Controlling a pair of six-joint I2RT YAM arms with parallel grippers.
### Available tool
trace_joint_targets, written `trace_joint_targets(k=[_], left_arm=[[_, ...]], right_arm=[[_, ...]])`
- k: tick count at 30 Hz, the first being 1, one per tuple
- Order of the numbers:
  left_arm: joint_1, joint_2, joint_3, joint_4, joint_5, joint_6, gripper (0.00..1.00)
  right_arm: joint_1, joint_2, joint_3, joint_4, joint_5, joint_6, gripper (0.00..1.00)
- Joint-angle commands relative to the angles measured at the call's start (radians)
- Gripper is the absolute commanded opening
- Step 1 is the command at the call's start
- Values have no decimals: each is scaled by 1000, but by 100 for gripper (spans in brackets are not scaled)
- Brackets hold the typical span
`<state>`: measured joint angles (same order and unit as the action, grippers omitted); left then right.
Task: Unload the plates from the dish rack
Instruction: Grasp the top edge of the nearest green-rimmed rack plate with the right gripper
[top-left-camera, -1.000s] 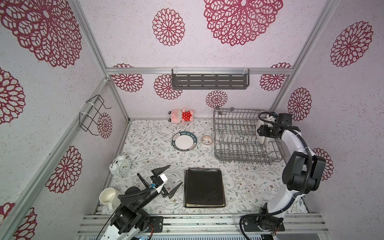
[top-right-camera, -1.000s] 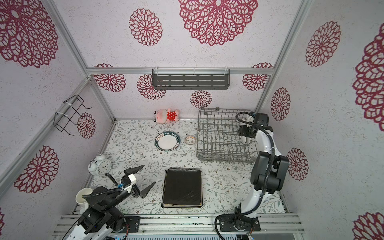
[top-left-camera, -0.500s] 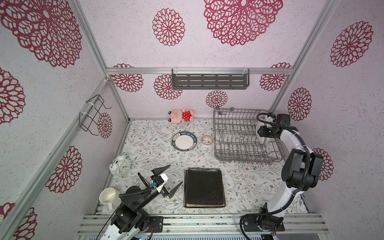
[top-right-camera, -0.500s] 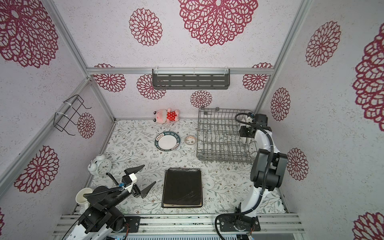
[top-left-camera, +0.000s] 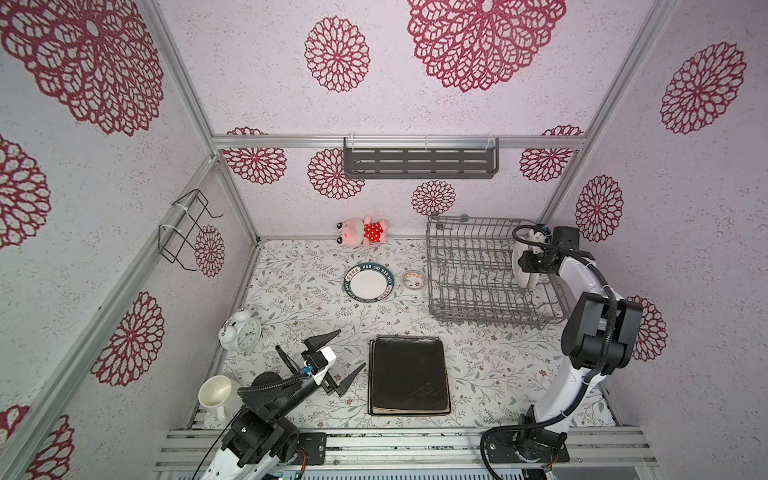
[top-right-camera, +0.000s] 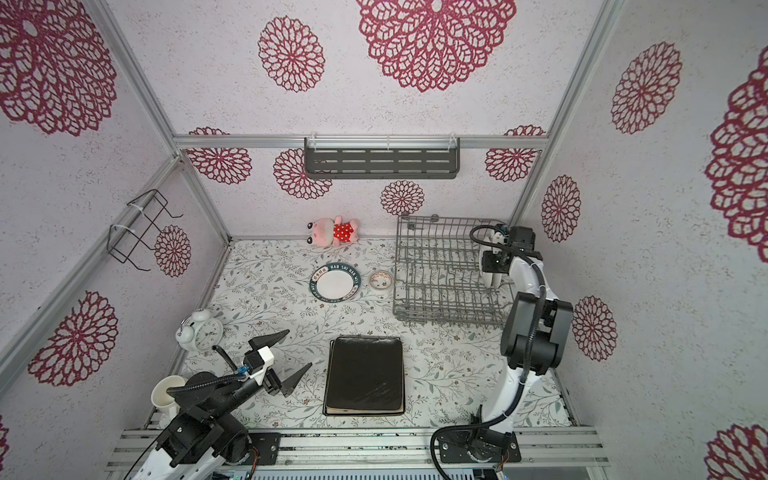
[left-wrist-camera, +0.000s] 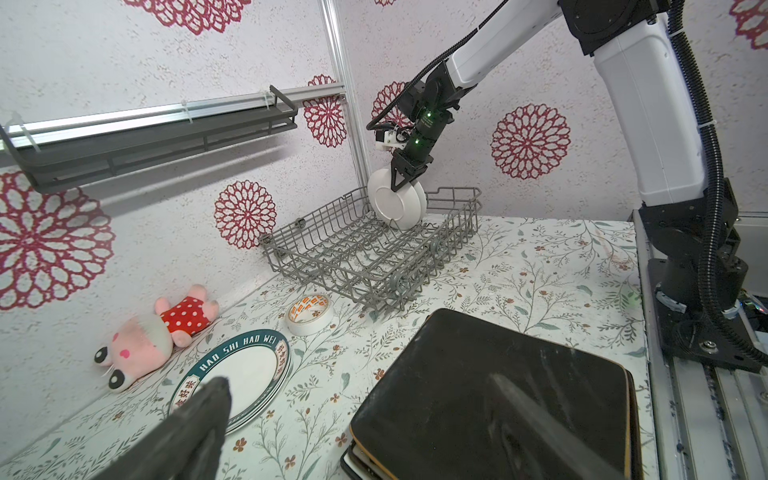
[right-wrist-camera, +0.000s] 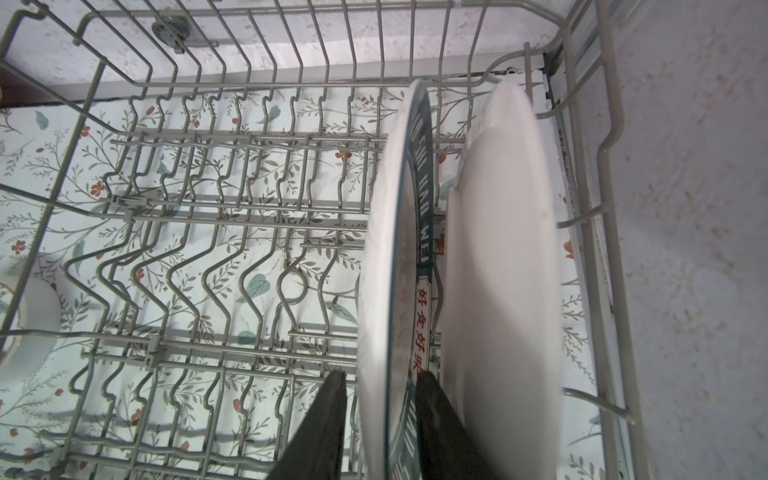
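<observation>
Right wrist view — right gripper (right-wrist-camera: 380, 374) fingers straddle the rim of a printed round plate (right-wrist-camera: 399, 232) standing upright at the rack (top-left-camera: 478, 266) right end, a sliver of gap at one finger, not pinching — left gripper (top-left-camera: 352, 348) spread wide beside black plates (top-left-camera: 409, 374).

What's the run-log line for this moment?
right gripper: straddles rim of printed plate, grip unconfirmed | rack: printed plate and white plate upright | left gripper: open, above table | black plates: stacked at front
</observation>
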<state>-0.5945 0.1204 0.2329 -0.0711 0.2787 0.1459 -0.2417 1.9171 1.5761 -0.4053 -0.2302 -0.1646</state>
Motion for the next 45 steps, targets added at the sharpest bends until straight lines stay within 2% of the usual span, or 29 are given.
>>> trace_joint_targets(k=[1,13,32,45], left_arm=[[9,2,-8,16,4,9,97],[10,-6,-8,12,9,10,97],[10,-40,-7,4,27,10,98],[10,-53,-8,0,36,10,98]], right_arm=[[-6,-7,28,4,5,-23,28],[-8,-34,24,-11,-10,-70,23],[-10,-83,42,-41,-57,-96,8],[-20,-77,89,-92,-55,-113,4]])
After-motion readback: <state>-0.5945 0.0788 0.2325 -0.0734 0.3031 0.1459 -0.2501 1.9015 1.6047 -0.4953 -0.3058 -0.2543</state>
